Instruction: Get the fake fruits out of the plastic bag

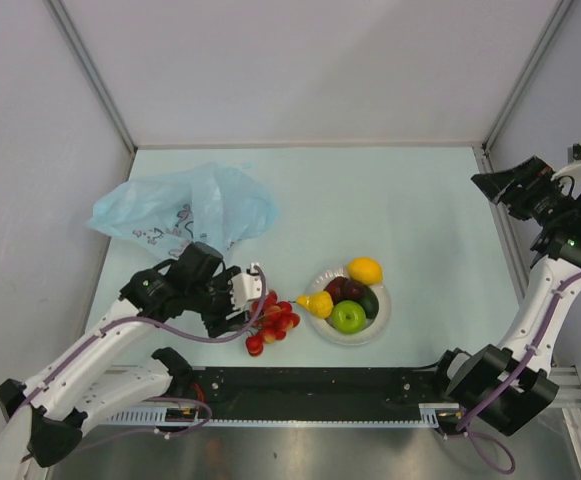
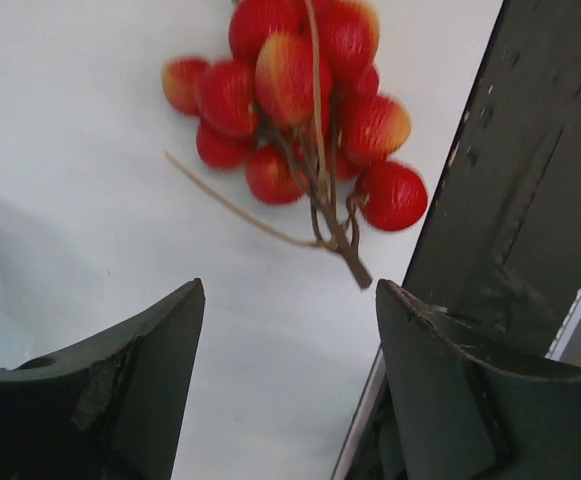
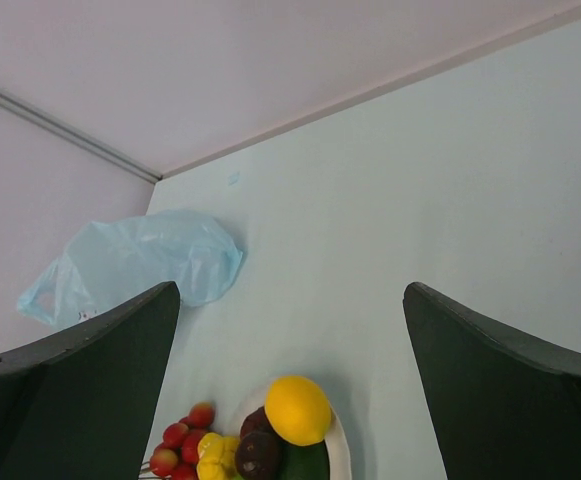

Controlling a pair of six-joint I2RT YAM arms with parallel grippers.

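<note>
The bunch of red grapes [image 1: 273,322] lies on the table just left of the white plate [image 1: 381,322]. On the plate rest the yellow lemon [image 1: 364,270], green apple [image 1: 348,317], dark avocado [image 1: 369,303], maroon fruit [image 1: 342,290] and lumpy yellow fruit [image 1: 316,303]. My left gripper [image 1: 253,300] hovers right beside the grapes [image 2: 300,100], open [image 2: 290,300], with nothing between its fingers; the stem tip points at them. The crumpled light-blue plastic bag [image 1: 185,210] sits behind the left arm. My right gripper [image 1: 490,190] is raised at the far right, open [image 3: 290,295], looking down on the bag [image 3: 140,265] and lemon [image 3: 298,410].
The black base rail [image 1: 320,395] runs along the near edge, close to the grapes; it fills the right side of the left wrist view [image 2: 500,200]. Enclosure walls and aluminium posts [image 1: 90,75] ring the table.
</note>
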